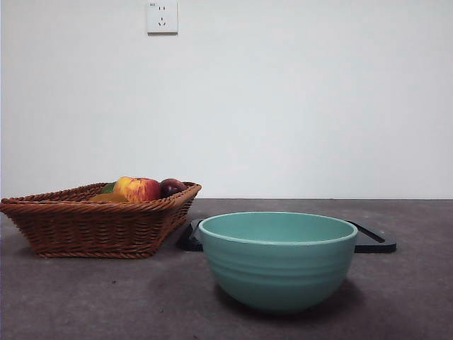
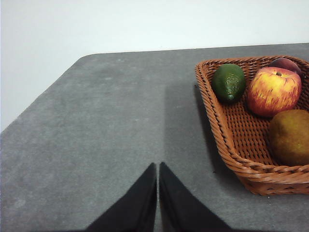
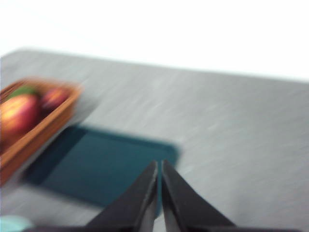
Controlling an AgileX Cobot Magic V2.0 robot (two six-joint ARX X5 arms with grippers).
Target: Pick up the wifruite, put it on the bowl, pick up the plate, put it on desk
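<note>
Bowl point(image 1: 277, 259): mint-green, nearest, right of centre on the worktop point(image 1: 85, 297). Plate point(image 1: 375, 244): dark, flat, just behind the bowl. Basket point(image 1: 92, 223): wicker, left, farther back; holds orange-brown fruit point(image 2: 290, 136), apple point(image 2: 274, 90), plum point(image 2: 285, 64), avocado point(image 2: 229, 82). Left hand point(image 2: 158, 166): pressed narrow, empty, above bare worktop beside the basket. Right hand point(image 3: 159, 164): narrow, empty, short of the plate; view blurred.

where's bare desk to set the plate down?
Bare desk right of the bowl, and the front strip below the basket. Also the wide stretch beside the basket near the left end effector. Crowded: behind the bowl, where the dark plate lies against the basket.
</note>
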